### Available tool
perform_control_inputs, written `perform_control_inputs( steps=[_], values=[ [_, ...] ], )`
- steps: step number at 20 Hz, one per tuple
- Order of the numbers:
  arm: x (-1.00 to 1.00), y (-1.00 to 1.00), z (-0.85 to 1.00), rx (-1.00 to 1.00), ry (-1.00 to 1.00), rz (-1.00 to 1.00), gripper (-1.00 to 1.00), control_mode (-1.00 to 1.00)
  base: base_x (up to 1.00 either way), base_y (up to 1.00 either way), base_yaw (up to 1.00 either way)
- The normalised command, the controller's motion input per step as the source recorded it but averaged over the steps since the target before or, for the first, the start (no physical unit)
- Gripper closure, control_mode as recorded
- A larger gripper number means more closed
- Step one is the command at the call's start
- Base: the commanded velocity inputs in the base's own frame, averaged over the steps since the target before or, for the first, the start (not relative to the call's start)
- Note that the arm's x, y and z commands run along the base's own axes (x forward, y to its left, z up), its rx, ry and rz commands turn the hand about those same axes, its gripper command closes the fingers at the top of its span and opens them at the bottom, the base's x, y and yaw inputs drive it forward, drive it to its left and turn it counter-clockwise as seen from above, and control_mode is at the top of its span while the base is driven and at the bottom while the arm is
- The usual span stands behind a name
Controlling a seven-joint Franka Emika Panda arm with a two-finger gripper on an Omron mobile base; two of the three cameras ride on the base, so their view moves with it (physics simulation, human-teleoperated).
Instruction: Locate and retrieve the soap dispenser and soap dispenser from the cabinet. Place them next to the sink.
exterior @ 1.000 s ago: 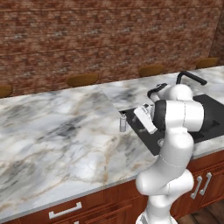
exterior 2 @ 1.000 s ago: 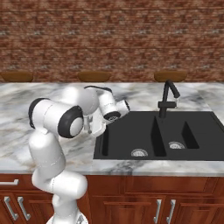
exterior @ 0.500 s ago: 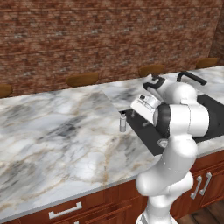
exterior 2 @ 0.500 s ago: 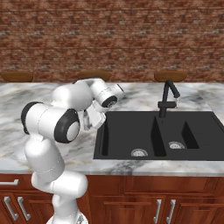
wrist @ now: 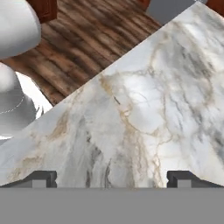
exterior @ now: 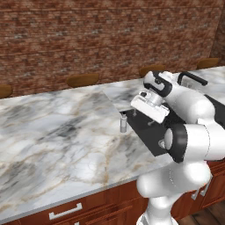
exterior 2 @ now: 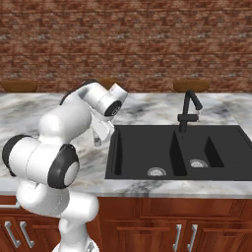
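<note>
The grey bottle (exterior: pixel 123 123) stands upright on the worktop (exterior: pixel 57 140), just beside the sink (exterior 2: pixel 142 147) at its 9 o'clock edge in the left base view, so I judge that half of the task is done. The claw (exterior: pixel 141 117) hangs at about 2 o'clock from the bottle, above the sink's rim and apart from it. Its jaws are spread as wide as they go and nothing is between them. In the hand view the claw (wrist: pixel 111 178) shows its two tips far apart, with only marble and a strip of wooden floor (wrist: pixel 87 39) beyond the worktop's edge. The step in hand looks like the clearing away after a set-down. The next move, as I read it, calls for lifting the arm (exterior: pixel 193 110) clear without brushing the bottle. The base must then turn or drive to the cabinet, and the wide claw must be brought to the orange bottle for a grip on its body below the pump. Where the cabinet and the orange bottle stand I cannot tell from here. The arm covers most of the sink in the left base view, with only the faucet (exterior: pixel 192 78) rising past it at 1 o'clock. In the right base view the hand hides the spot beside the sink, and a small greyish shape there is too blurred to name.
</note>
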Motion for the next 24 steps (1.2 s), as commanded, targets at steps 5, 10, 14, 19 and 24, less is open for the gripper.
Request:
perform_control_inputs(
  steps=[5, 10, 14, 19, 24],
  values=[
    [-0.56, 0.01, 0.5, -0.15, -0.23, 0.2, -1.0, -1.0, 0.0, 0.0, 0.0],
    [-0.59, 0.04, 0.44, -0.19, -0.19, 0.2, -1.0, -1.0, 0.0, 0.0, 0.0],
    [-0.62, 0.03, 0.29, -0.27, -0.13, 0.22, -1.0, -1.0, 0.0, 0.0, 0.0],
    [-0.68, 0.0, 0.12, -0.21, -0.13, 0.21, -1.0, -1.0, 0.0, 0.0, 0.0],
    [-0.46, 0.0, -0.01, -0.03, -0.1, 0.11, -1.0, -1.0, 0.0, 0.0, 0.0]
  ],
)
